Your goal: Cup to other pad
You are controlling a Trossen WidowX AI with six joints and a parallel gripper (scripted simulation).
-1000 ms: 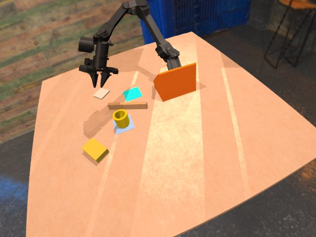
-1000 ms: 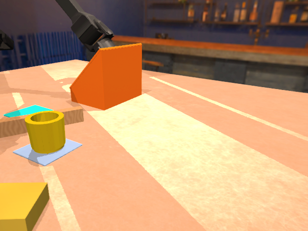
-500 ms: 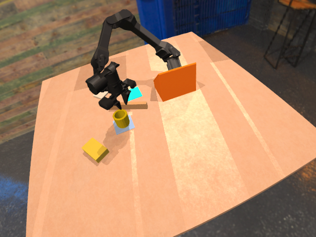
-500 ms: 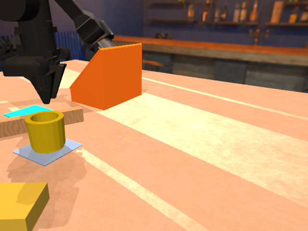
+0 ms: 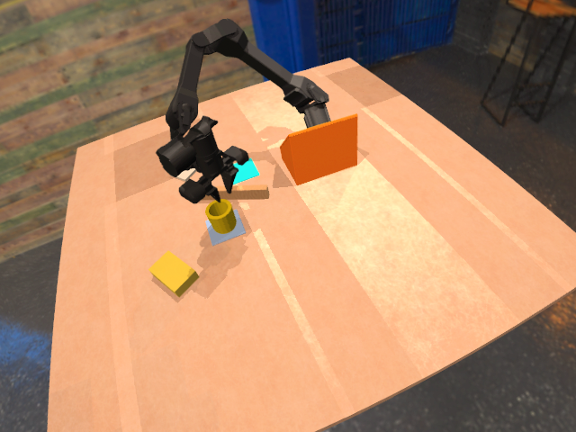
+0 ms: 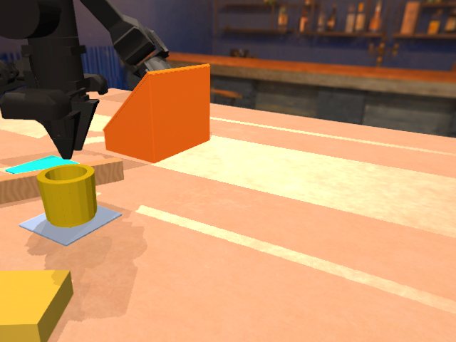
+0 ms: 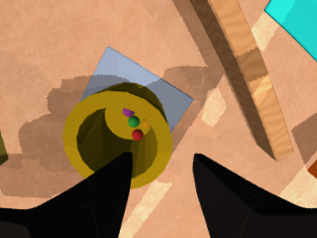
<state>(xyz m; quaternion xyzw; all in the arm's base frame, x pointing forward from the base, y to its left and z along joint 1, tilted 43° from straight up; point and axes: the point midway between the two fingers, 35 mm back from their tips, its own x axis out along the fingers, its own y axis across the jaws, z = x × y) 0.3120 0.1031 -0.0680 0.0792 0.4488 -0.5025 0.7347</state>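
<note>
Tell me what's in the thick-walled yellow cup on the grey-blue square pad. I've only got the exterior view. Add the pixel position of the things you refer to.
Observer: Wrist view shows four small marbles at the bottom of the cup [image 5: 223, 223] [image 6: 70, 202] [image 7: 69, 139]: purple [image 7: 128, 112], green [image 7: 134, 121], orange [image 7: 146, 124], red [image 7: 137, 135].

Operator: Black gripper's fingers overlap from here. Shut?

Observer: No. In the wrist view the black gripper [image 5: 223, 196] [image 6: 71, 153] [image 7: 162, 161] has its fingers apart, bare tabletop showing between the tips.

Operator: Anything on the table out of my frame?

Observer: Top view shows a flat, pale piece [image 5: 186, 175] on the table, partly hidden behind the gripper. Can't tell what it is.
</note>
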